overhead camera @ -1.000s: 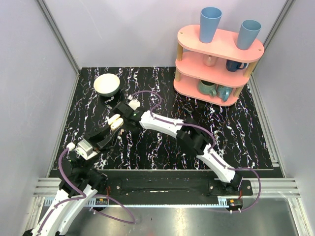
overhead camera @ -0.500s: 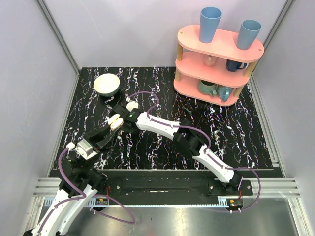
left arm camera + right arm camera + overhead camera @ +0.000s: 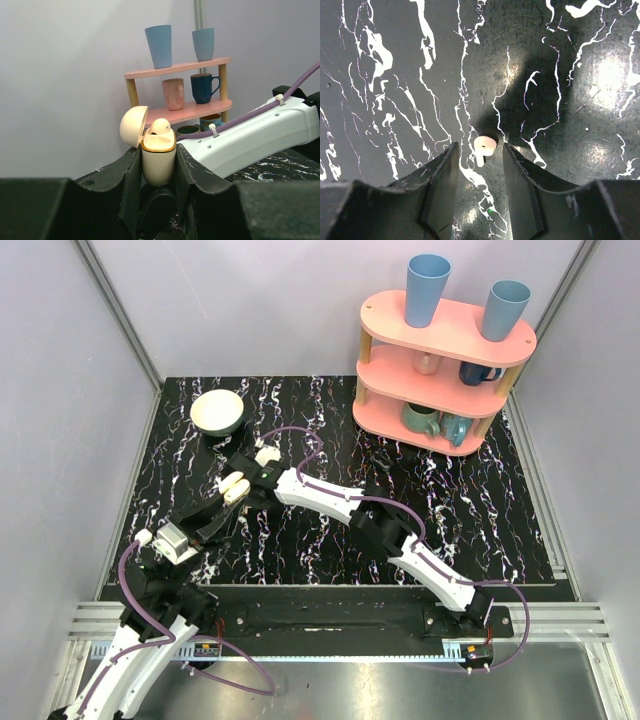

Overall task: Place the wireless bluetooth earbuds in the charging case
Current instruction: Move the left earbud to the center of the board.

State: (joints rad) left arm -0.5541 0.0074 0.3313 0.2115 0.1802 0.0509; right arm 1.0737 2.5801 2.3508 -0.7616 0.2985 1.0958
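Observation:
My left gripper (image 3: 158,150) is shut on the cream charging case (image 3: 158,162), held upright with its lid (image 3: 133,126) hinged open to the left. One earbud (image 3: 159,126) sits in the case top. In the top view the case (image 3: 235,487) is above the table's left middle. My right gripper (image 3: 480,149) is open and points down at the black marbled table. The second earbud (image 3: 484,147) lies on the table between its fingertips, untouched. In the top view the right gripper (image 3: 245,462) is just behind the case.
A cream bowl (image 3: 218,412) stands at the back left, close to the right gripper. A pink three-tier shelf (image 3: 440,370) with cups and mugs stands at the back right. The right arm (image 3: 350,505) stretches across the table's middle.
My right gripper has moved a little left and down toward the table beside the case. The left gripper with the case has stayed in place.

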